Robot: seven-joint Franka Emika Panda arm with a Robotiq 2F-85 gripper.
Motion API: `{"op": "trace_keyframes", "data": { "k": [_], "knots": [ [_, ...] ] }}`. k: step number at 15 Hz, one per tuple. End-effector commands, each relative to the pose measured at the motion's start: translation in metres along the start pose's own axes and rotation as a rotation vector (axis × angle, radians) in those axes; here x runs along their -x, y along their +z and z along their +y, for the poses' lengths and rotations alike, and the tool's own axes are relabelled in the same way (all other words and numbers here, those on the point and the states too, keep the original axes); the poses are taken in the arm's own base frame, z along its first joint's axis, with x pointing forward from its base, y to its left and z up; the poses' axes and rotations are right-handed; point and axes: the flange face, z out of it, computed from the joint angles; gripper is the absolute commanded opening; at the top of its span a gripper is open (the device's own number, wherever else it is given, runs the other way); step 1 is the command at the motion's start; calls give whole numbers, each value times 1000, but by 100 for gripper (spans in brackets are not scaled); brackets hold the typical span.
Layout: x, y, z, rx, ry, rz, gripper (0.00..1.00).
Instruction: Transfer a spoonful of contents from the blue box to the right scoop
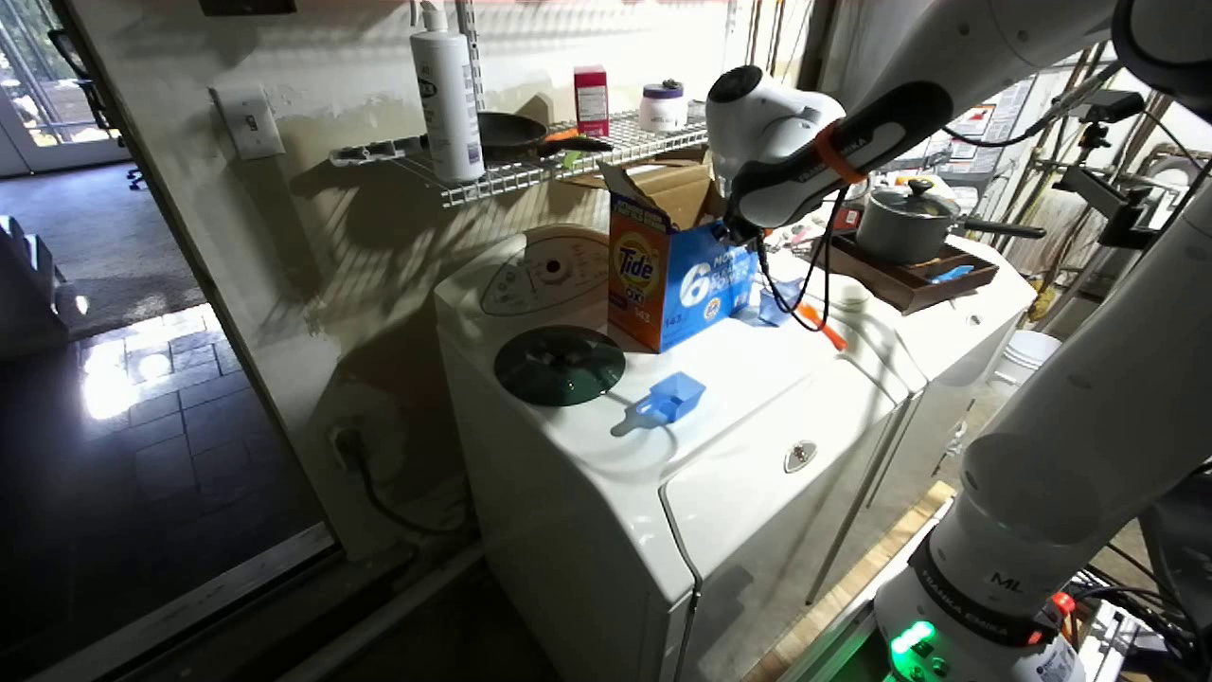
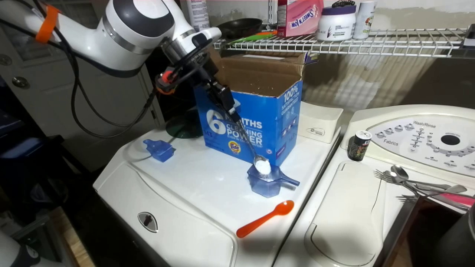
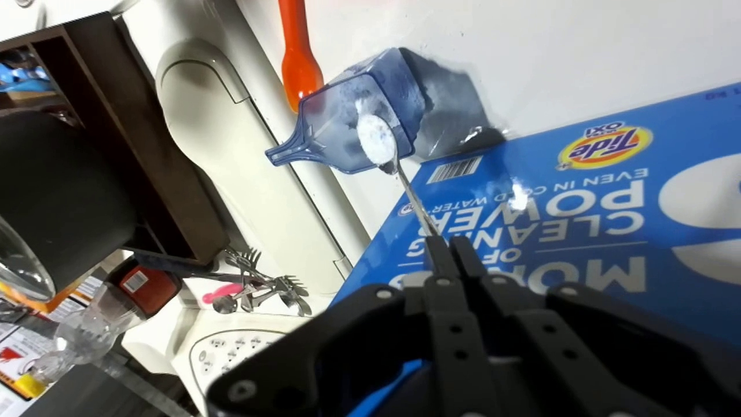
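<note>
The blue box (image 2: 289, 129) is an open Tide carton on the white washer (image 1: 568, 464). It also shows in the wrist view (image 3: 579, 202). My gripper (image 2: 234, 115) is shut on the handle of a metal spoon (image 3: 419, 208), beside the box's blue face. The spoon's bowl carries white powder (image 2: 263, 167) and is over the open mouth of the right scoop (image 2: 265, 187), tip tilted down. Some powder trails from the tip into the scoop in the wrist view (image 3: 327, 130). The right scoop is pale, translucent blue and stands at the box's corner.
A deeper blue scoop (image 1: 675, 396) and a green disc (image 1: 559, 365) lie on the washer. An orange spoon (image 2: 265, 218) lies near the right scoop. A wire shelf (image 2: 389, 44) is above. Cutlery (image 2: 415, 181), a small can (image 2: 359, 145) and a wooden tray (image 1: 909, 289) are alongside.
</note>
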Motion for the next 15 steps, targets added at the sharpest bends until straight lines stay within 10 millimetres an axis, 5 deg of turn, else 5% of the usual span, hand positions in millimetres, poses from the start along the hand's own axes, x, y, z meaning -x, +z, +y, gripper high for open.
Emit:
{"op": "trace_keyframes", "data": {
  "k": [1, 15],
  "knots": [
    [6, -4, 11, -38, 36, 10, 1],
    [12, -21, 44, -77, 141, 24, 1]
  ]
}}
